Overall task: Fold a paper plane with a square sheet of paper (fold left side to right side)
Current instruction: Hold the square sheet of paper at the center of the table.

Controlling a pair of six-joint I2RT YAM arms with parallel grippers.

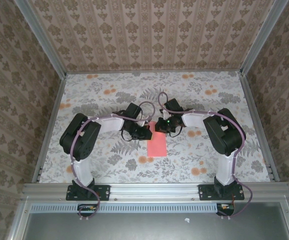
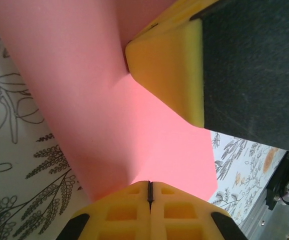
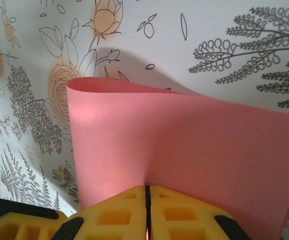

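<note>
The square sheet of paper [image 1: 157, 146] is salmon-pink and lies mid-table, its far end lifted between the two grippers. My left gripper [image 1: 143, 132] pinches that far edge from the left. In the left wrist view its yellow jaws [image 2: 150, 183] are shut on the sheet [image 2: 109, 100], which bends up and away from them. My right gripper [image 1: 163, 126] reaches the same end from the right. Its jaws [image 3: 147, 187] are slightly open at the sheet [image 3: 184, 145], which curls over in a soft roll toward the left. The right gripper's yellow finger [image 2: 169, 70] is seen close by in the left wrist view.
The tabletop [image 1: 109, 95] carries a grey leaf and orange flower print. Aluminium rails [image 1: 154, 190] frame it, and wallpapered walls [image 1: 14, 100] close it on three sides. Both arm bases stand at the near rail.
</note>
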